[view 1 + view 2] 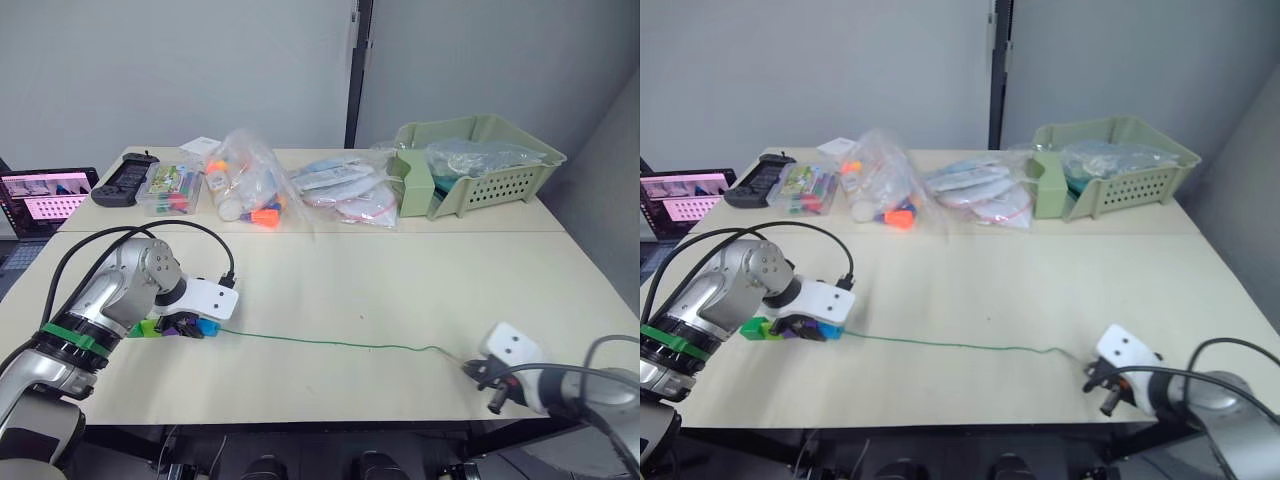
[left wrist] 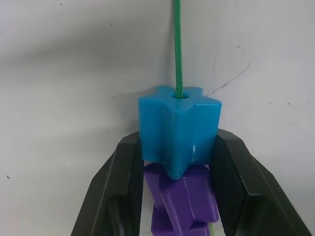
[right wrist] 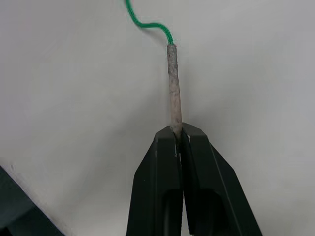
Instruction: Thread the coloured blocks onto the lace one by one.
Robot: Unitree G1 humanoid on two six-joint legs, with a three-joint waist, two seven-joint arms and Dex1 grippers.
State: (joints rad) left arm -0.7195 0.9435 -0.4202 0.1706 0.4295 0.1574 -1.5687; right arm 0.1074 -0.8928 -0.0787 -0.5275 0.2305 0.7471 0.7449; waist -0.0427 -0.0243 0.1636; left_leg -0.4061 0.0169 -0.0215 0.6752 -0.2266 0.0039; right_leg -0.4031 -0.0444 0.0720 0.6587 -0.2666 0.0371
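The right gripper (image 3: 178, 135) clamps the lace's (image 1: 330, 343) stiff tip, leaving it slack; the left gripper (image 2: 177, 162) clamps the blue block (image 2: 178, 129), purple blocks (image 2: 184, 204) strung behind.

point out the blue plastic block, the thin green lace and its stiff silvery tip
blue plastic block (image 2: 177, 130), left wrist view, its front face
thin green lace (image 1: 330, 343), left eye view, mid-span on the table
stiff silvery tip (image 3: 173, 88), right wrist view, middle of its shaft
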